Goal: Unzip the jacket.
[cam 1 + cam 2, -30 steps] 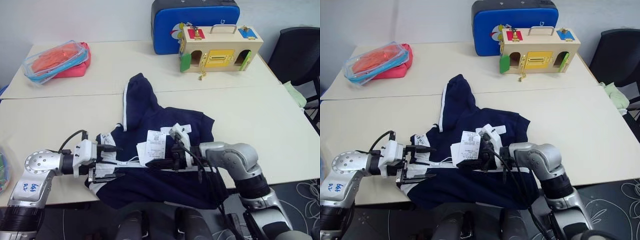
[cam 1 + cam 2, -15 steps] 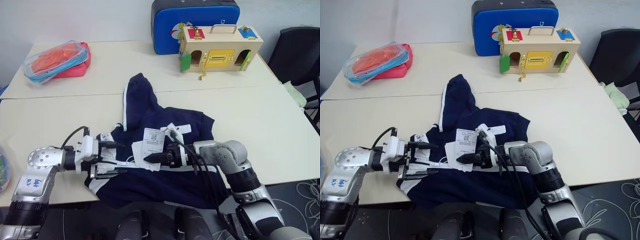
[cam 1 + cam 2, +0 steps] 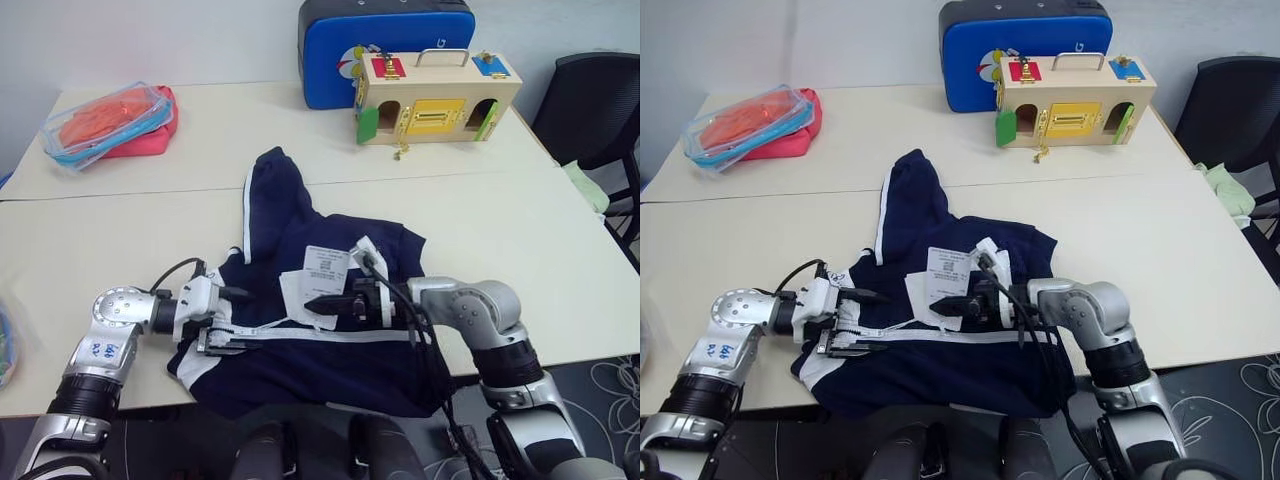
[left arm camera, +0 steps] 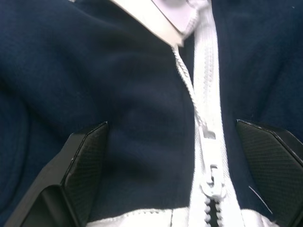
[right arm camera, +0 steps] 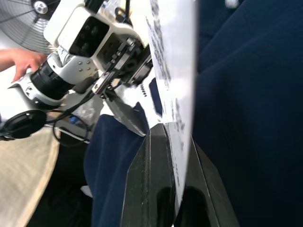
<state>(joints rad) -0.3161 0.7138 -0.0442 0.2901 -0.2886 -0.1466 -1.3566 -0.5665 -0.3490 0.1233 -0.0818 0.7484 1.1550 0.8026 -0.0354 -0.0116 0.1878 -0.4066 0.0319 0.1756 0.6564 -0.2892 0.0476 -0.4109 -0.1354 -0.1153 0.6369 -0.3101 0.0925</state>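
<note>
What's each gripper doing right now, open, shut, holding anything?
Left gripper: open, fingers either side of the jacket's zipper, gripping nothing.
Right gripper: shut on a white paper tag.

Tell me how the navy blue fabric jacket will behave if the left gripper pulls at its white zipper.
The navy blue fabric jacket lies rumpled and folded, so it is probably floppy and will likely bunch. Its white zipper looks thin, probably light. The right gripper pinches a white paper tag, which may tear.

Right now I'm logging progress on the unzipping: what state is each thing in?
jacket: flat on table, zipper closed.
left claw: open, astride the zipper.
right claw: shut on paper tag.
wooden box: green doors open.
blue case: upright.
</note>
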